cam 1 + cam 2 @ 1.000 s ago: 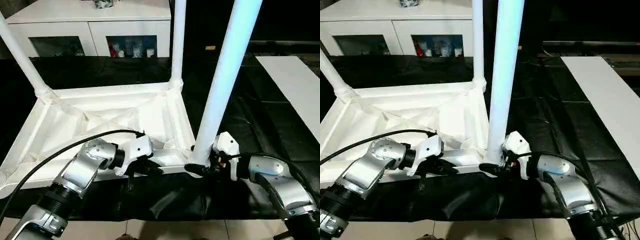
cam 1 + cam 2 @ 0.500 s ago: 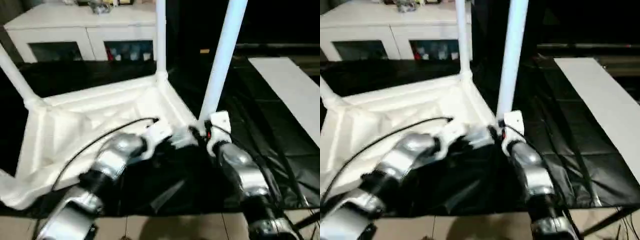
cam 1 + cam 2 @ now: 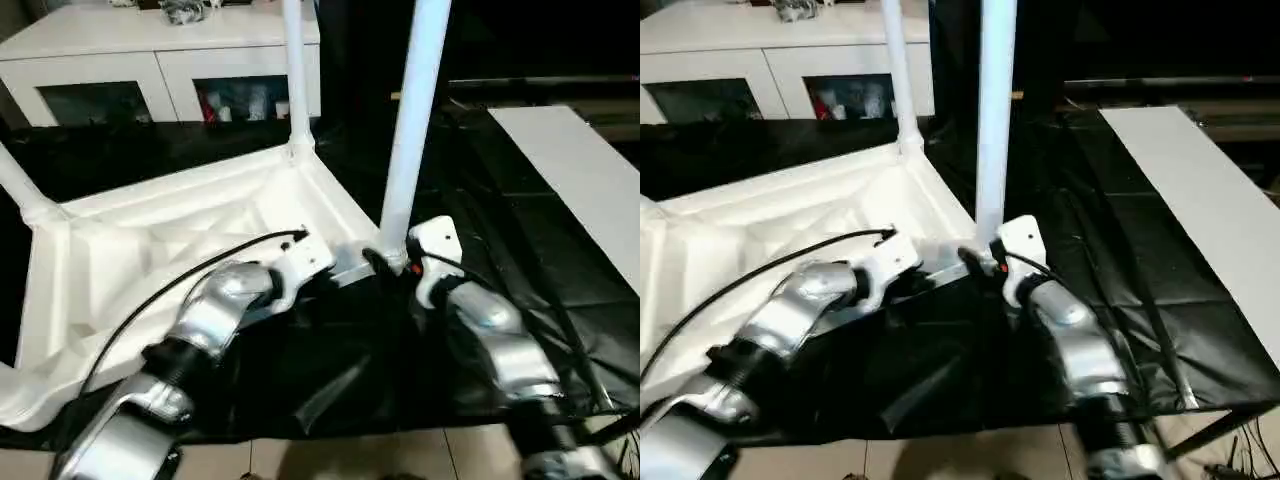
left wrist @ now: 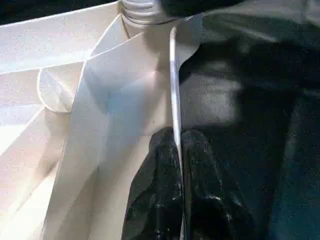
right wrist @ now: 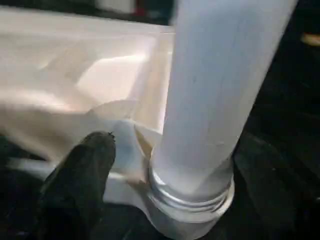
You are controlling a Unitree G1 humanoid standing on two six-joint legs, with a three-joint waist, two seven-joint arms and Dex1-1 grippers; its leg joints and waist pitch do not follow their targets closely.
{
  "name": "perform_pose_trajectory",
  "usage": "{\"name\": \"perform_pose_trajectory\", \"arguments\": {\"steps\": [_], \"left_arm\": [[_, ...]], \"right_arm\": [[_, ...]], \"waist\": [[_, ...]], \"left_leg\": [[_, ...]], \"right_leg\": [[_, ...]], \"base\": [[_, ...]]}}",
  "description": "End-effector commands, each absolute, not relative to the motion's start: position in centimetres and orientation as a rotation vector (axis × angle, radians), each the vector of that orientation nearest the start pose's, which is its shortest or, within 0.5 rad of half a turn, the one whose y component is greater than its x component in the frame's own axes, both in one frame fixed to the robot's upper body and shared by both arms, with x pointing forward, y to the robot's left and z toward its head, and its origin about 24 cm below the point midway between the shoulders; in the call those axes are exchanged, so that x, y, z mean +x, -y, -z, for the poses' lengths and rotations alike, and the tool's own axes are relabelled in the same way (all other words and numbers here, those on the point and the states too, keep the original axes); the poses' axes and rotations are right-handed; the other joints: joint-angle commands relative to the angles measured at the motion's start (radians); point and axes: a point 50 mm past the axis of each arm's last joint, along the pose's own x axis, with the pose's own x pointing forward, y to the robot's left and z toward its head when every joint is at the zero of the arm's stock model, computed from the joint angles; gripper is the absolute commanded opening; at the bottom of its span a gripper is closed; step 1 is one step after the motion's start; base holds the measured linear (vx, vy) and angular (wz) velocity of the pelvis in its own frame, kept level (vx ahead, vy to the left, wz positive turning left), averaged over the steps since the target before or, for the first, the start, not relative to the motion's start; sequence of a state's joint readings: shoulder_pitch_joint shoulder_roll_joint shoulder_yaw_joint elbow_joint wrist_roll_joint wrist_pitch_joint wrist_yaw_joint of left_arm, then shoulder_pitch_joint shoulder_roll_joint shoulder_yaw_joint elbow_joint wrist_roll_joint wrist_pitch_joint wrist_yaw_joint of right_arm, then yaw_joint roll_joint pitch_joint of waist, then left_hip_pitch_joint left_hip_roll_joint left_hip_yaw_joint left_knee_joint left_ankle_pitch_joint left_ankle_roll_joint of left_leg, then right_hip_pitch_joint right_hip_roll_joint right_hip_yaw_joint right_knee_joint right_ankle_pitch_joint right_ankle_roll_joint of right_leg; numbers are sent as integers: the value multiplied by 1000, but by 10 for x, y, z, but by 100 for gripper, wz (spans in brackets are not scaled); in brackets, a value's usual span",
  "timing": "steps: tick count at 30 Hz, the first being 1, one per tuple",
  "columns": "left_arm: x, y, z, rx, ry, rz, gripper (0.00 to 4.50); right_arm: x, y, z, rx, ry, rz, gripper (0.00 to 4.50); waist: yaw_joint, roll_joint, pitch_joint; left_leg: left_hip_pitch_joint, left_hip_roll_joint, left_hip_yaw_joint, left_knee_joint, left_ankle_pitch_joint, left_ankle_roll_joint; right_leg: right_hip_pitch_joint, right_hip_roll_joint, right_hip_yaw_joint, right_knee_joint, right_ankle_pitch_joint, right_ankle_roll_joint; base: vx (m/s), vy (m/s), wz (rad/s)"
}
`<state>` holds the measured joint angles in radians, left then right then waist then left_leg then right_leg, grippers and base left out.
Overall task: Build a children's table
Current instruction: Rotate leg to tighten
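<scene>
White tabletop [image 3: 150, 250] rim: left jaws [image 4: 176, 165] pinched | right jaws [image 3: 385, 262] at leg [image 3: 415, 110] base, state unclear

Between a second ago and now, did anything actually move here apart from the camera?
The tabletop has swung, its near-right corner now farther from the robot, with both arms reaching further forward. The left pincer stays clamped on its rim; the right pincer stays at the near leg's base.

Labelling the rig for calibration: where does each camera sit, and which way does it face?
Head stereo pair: looks forward and down over both silver forearms at the upturned tabletop.
Left wrist: looks along the left end effector, pinching the tabletop's rim.
Right wrist: looks past one black finger at the near leg in its socket.
Shared: that leg.
</scene>
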<state>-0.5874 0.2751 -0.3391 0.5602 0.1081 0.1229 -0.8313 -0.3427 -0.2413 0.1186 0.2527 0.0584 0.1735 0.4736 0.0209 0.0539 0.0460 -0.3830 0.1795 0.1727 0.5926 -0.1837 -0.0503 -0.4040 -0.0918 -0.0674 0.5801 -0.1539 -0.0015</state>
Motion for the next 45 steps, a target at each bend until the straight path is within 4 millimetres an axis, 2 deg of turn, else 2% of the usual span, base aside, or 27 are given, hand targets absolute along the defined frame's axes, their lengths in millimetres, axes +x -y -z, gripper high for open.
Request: {"name": "perform_pose_trajectory", "arguments": {"steps": [1, 3, 4, 5, 6, 8, 10, 12, 14, 15, 19, 28, 33, 36, 37, 38, 39, 40, 41, 42, 43, 44, 45], "left_arm": [[322, -102, -47, 540, -338, 1110, 0], [303, -110, -45, 508, -368, 1301, 0], [293, -113, -45, 483, -389, 1391, 0], [288, -115, -44, 470, -400, 1438, 0], [287, -115, -44, 465, -403, 1451, 0], [279, -116, -46, 428, -424, 1518, 0], [275, -117, -47, 415, -439, 1553, 0], [274, -118, -48, 422, -437, 1551, 0], [275, -119, -48, 424, -436, 1545, 0], [276, -120, -48, 432, -432, 1536, 0], [277, -123, -50, 441, -435, 1534, 0], [277, -125, -52, 442, -443, 1525, 0], [279, -126, -51, 439, -442, 1499, 0], [288, -124, -47, 454, -445, 1403, 0], [293, -121, -46, 455, -439, 1349, 0], [298, -118, -45, 447, -431, 1298, 0], [303, -114, -44, 443, -424, 1253, 0], [309, -108, -43, 440, -412, 1202, 0], [315, -100, -43, 440, -397, 1151, 0], [315, -100, -43, 440, -397, 1151, 0], [318, -96, -43, 442, -385, 1125, 0], [323, -89, -44, 452, -359, 1090, 0], [325, -83, -46, 465, -334, 1082, 0]], "right_arm": [[306, 129, -63, -194, -120, -665, 407], [291, 145, -64, -248, -150, -853, 407], [284, 152, -63, -268, -179, -931, 407], [281, 156, -63, -278, -196, -971, 407], [280, 157, -63, -280, -201, -982, 407], [275, 160, -62, -282, -233, -1031, 407], [272, 160, -61, -285, -255, -1071, 407], [270, 160, -60, -289, -266, -1089, 407], [268, 159, -58, -291, -285, -1112, 407], [267, 160, -56, -294, -297, -1125, 392], [263, 163, -52, -306, -337, -1162, 361], [264, 166, -49, -254, -367, -1146, 287], [266, 164, -44, -223, -373, -1104, 265], [277, 161, -35, -164, -380, -934, 262], [282, 159, -31, -131, -385, -857, 262], [287, 157, -29, -102, -384, -780, 262], [291, 152, -27, -51, -386, -707, 261], [295, 147, -25, -9, -389, -621, 261], [299, 142, -22, -3, -393, -528, 261], [299, 142, -22, -3, -393, -528, 261], [300, 139, -20, -5, -399, -496, 261], [302, 136, -19, -10, -395, -445, 261], [304, 131, -18, 1, -393, -414, 261]], "waist": [[5, -11, -69], [12, -12, -71], [17, -11, -70], [18, -11, -70], [21, -10, -71], [22, -7, -70], [23, -8, -66], [25, -10, -60], [23, -13, -59], [25, -13, -59], [26, -14, -59], [28, -14, -64], [28, -16, -62], [23, -17, -58], [17, -16, -56], [9, -19, -50], [5, -23, -52], [2, -21, -49], [-1, -20, -46], [-3, -20, -46], [-7, -24, -48], [-8, -22, -49], [-10, -22, -48]], "left_leg": [[10, 39, -9, -69, -212, 73], [6, 42, -10, -68, -176, 84], [10, 46, -10, -68, -168, 95], [9, 46, -9, -67, -162, 105], [14, 48, -7, -64, -151, 116], [14, 49, -6, -66, -154, 122], [17, 49, -4, -67, -181, 111], [18, 49, -5, -73, -235, 82], [22, 47, -6, -76, -276, 59], [23, 47, -7, -76, -280, 51], [21, 47, -8, -76, -275, 46], [16, 45, -8, -71, -227, 62], [17, 44, -8, -72, -246, 54], [16, 42, -9, -75, -274, 38], [17, 40, -11, -76, -302, 24], [21, 35, -12, -77, -345, 4], [28, 33, -16, -76, -376, -11], [28, 33, -17, -76, -383, -13], [36, 32, -18, -75, -412, -25], [38, 30, -21, -74, -424, -33], [30, 28, -26, -77, -429, -33], [29, 31, -29, -81, -432, -29], [38, 29, -27, -78, -452, -25]], "right_leg": [[48, -51, 38, -62, -247, -202], [55, -52, 37, -54, -197, -220], [54, -51, 38, -50, -164, -231], [55, -49, 38, -45, -133, -246], [51, -49, 39, -41, -102, -265], [52, -48, 37, -39, -97, -276], [48, -48, 38, -45, -143, -274], [50, -51, 39, -54, -240, -249], [47, -51, 40, -61, -308, -228], [45, -51, 41, -64, -323, -218], [45, -51, 41, -64, -333, -203], [48, -50, 40, -57, -272, -219], [47, -51, 40, -61, -313, -211], [44, -50, 39, -66, -363, -196], [40, -50, 37, -69, -408, -186], [36, -48, 34, -78, -483, -164], [35, -51, 30, -86, -552, -135], [32, -51, 31, -90, -576, -123], [21, -50, 28, -101, -628, -102], [21, -51, 24, -101, -649, -91], [32, -53, 19, -105, -665, -68], [33, -54, 17, -108, -657, -57], [22, -52, 16, -115, -661, -57]], "base": [[0, 0, 0], [0, 0, 0], [0, 0, 0], [0, 0, 0], [0, 0, 0], [0, 0, 0], [0, 0, 0], [0, 0, 0], [0, 0, 0], [0, 0, 0], [0, 0, 0], [0, 0, 0], [0, 0, 0], [0, 0, 0], [0, 0, 0], [0, 0, 0], [0, 0, 0], [-51, 2, -3], [0, 0, 0], [0, 0, 0], [0, 0, 0], [0, 0, 0], [0, 0, 0]]}}
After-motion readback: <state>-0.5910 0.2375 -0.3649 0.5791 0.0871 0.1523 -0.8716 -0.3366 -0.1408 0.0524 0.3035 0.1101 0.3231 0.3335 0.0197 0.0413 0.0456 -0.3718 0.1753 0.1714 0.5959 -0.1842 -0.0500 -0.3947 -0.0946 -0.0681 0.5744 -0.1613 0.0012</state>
